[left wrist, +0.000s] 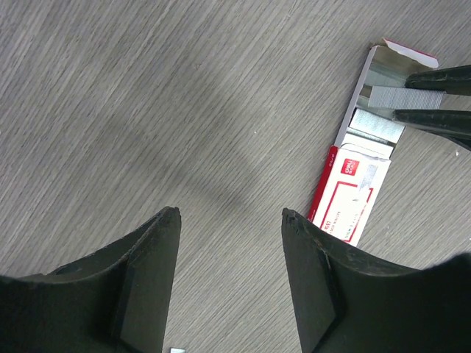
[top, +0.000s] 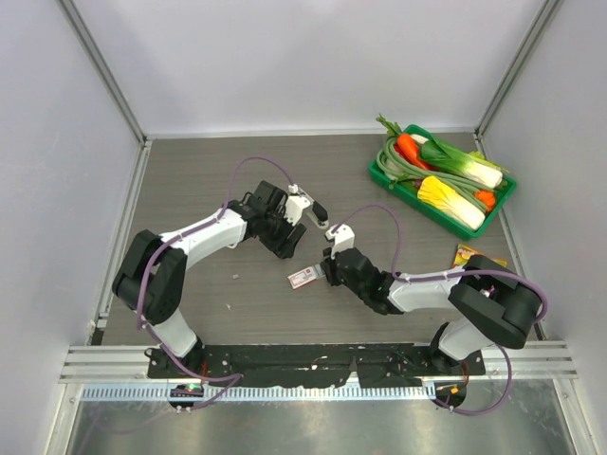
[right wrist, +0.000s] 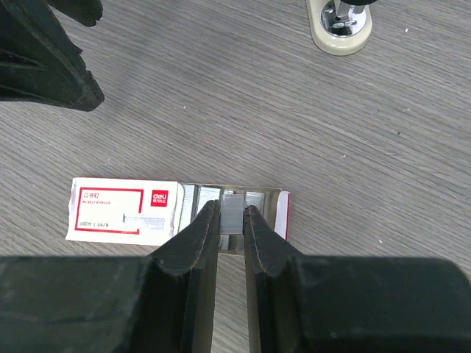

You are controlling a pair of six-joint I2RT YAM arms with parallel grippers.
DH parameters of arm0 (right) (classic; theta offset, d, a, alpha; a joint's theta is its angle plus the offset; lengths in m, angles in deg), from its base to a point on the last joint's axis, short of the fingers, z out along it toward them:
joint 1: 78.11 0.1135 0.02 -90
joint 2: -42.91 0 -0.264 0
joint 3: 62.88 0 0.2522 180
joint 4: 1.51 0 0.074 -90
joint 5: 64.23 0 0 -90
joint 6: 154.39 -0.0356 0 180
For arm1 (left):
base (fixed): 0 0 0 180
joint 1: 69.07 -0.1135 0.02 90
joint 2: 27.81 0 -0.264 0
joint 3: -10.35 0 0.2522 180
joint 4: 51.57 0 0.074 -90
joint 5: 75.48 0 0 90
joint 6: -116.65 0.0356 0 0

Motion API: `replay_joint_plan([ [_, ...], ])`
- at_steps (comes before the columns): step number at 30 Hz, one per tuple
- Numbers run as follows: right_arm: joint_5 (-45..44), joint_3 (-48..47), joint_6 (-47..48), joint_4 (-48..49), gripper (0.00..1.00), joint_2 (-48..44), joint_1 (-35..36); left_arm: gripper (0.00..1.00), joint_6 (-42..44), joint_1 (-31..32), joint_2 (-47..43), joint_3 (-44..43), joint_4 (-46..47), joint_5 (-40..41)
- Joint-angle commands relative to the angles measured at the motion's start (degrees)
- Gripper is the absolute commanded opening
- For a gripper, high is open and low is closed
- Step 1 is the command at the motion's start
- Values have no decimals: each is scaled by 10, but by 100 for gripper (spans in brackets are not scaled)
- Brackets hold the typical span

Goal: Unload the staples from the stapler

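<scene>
My right end effector (right wrist: pixel 231 213) is closed narrow on a strip of staples (left wrist: pixel 386 97). The strip sits between my tips, right over the open tray (right wrist: pixel 266 204) of the red-and-white box (right wrist: pixel 125 209). My left end effector (left wrist: pixel 232 215) is spread wide and holds nothing. It hangs above the bare counter (right wrist: pixel 221 95), beside the box's printed end.

The stapler (right wrist: pixel 340 26) lies on the counter beyond the box. It is apart from the box and neither of my arms touches it. Only its pale end with a bit of chrome shows at the top edge of my right wrist view, so I cannot tell whether any staples remain inside it.

I judge this to be the put-away step: a strip is out of the stapler and being laid among the other strips in the tray. The next move calls for a low, level set-down so the strip lies flat in its slot. Then I should open only slightly, since the neighbouring strips crowd both fingers, and lift straight up without dragging the light box along.
</scene>
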Motion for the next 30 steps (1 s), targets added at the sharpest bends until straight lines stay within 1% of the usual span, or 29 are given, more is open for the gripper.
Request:
replay_joint_plan([
  [1,-16,-16,11,30,1,5,9,61,-2,-3,-25,-3,4,-14],
  [4,-16,-16,13,30,1,8,10,61,-2,-3,-28,-2,4,-15],
  [9,-20,-16,14,24,5,10,17,61,-1,-3,-27,-3,3,-16],
  [12,-25,-15,15,18,10,9,19,61,-2,-3,-27,-5,1,-17],
  [13,-27,-15,14,15,15,8,19,61,-2,-3,-26,-4,1,-18],
  [14,-28,-15,15,14,17,6,19,61,-3,-3,-26,-5,0,-19],
  [18,-31,-15,18,8,21,-2,21,61,-4,-3,-25,-6,-2,-20],
  [24,-37,-15,18,-4,34,-14,26,60,-4,-3,-27,-8,-4,-21],
  [27,-38,-12,20,-8,37,-21,29,61,-6,-3,-26,-9,-5,-22],
  [30,-39,-12,20,-14,37,-29,32,61,-8,-3,-24,-11,-5,-23],
])
